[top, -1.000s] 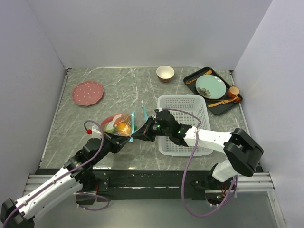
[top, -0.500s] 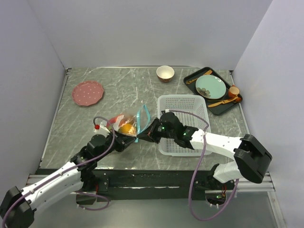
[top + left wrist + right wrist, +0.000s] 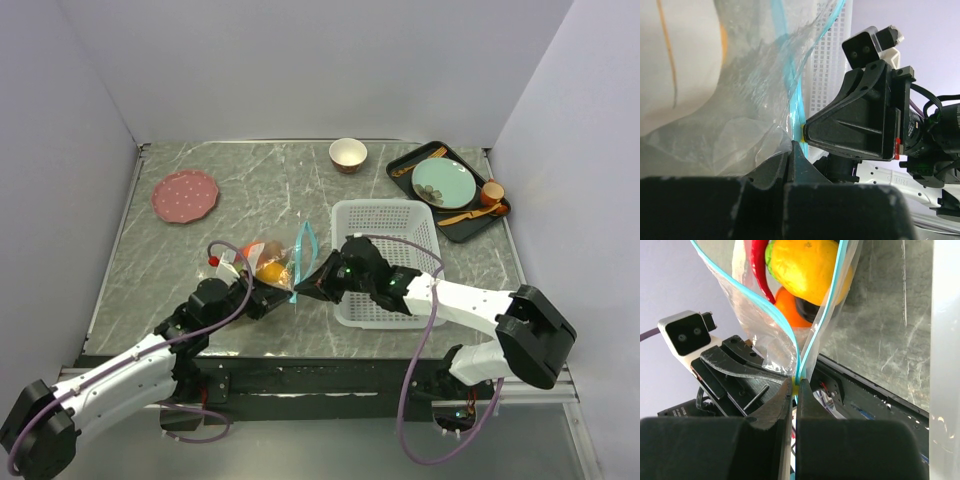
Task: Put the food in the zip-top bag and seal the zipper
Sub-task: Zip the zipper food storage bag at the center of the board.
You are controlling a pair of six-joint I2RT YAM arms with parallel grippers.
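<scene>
The zip-top bag [image 3: 262, 262] hangs between both grippers above the table's front middle. Through its clear plastic the food shows: a yellow fruit [image 3: 805, 262], an orange [image 3: 789, 310], a red chili [image 3: 757, 265] and a dark round fruit [image 3: 807, 307]. The teal zipper [image 3: 303, 244] stands up as an open loop; its two strips [image 3: 827, 315] part above my jaws. My right gripper [image 3: 795, 386] is shut on the zipper at a small yellow piece. My left gripper [image 3: 790, 150] is shut on the bag's edge [image 3: 740, 100], tip to tip with the right one [image 3: 300, 289].
A white mesh basket [image 3: 385, 215] stands just right of the bag, under the right arm. A pink plate [image 3: 185, 195] lies far left and a small bowl [image 3: 347, 153] at the back. A black tray [image 3: 498, 222] with a teal plate, wooden spoons and a cup is at the back right.
Both grippers and the bag have shifted slightly right. The zipper's free part has stayed an open loop. Both grips have stayed shut.
</scene>
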